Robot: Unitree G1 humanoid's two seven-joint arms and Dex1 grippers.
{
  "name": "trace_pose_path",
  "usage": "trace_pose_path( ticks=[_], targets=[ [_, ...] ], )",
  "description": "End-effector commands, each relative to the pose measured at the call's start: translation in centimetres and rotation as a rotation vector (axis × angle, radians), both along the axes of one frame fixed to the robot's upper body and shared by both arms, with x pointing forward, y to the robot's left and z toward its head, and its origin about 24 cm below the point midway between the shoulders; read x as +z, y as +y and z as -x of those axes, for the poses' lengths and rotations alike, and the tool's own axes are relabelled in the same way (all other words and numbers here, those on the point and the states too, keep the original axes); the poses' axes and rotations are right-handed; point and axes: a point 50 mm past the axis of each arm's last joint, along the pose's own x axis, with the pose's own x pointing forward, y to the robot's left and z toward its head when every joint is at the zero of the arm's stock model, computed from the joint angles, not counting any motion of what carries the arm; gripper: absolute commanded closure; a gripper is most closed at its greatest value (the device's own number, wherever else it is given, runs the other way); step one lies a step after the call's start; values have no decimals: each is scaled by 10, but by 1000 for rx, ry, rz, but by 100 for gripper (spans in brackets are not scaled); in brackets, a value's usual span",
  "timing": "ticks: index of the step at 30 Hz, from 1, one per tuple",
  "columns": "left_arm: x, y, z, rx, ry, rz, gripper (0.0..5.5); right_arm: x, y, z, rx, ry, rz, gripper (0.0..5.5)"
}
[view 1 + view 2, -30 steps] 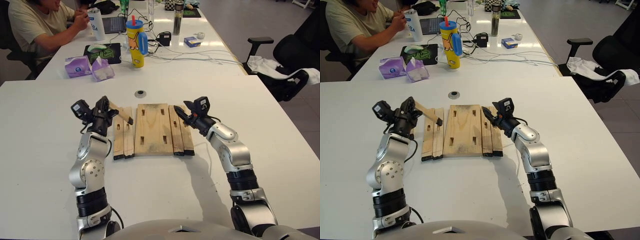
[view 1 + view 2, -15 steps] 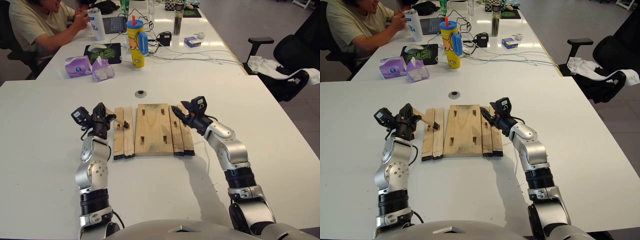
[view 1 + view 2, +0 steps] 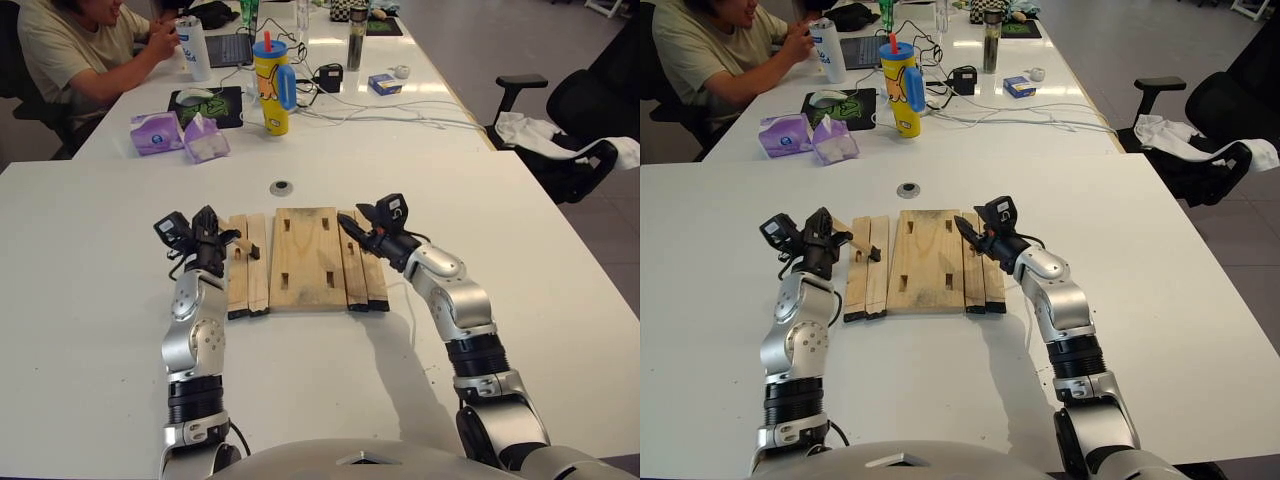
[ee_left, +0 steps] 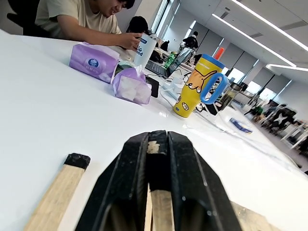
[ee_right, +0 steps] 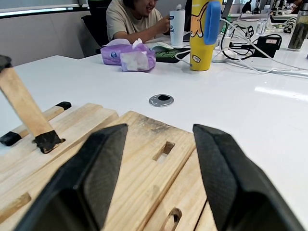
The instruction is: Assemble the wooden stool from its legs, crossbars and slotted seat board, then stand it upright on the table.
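Left gripper (image 3: 215, 238) beside pale slotted wooden board (image 3: 303, 262), jaws clamped on black-tipped wooden leg (image 3: 245, 249); right gripper (image 3: 352, 216) over it, jaws apart.

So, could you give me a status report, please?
Left claw shut on black-tipped wooden leg. Right claw open over slotted wooden seat board. Wooden bars flank it.

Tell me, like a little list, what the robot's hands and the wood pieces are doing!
seat board: flat on the table, slots showing
left pieces: three, flat beside the board
right pieces: two, flat beside the board
left gripper: shut on a black-tipped stick, tilted above the left pieces
right gripper: open, by the seat board's right edge
joined so far: nothing that I can see
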Motion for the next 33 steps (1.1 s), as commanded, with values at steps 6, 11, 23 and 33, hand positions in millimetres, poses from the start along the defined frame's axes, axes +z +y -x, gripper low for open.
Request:
trace_pose_path(
  ticks=[6, 11, 23, 33],
  targets=[
    [-41, -10, 11, -33, 268, -280, 506, 1, 6, 2, 11, 2, 28, 297],
    [-57, -15, 22, -121, 310, -367, 506, 0, 6, 3, 4, 7, 33, 297],
    [-71, -23, 35, -225, 290, -435, 506, -5, 7, 6, -1, 16, 56, 297],
    [-60, -22, 33, -229, 218, -437, 506, -5, 7, 5, -3, 14, 61, 297]
  ],
)
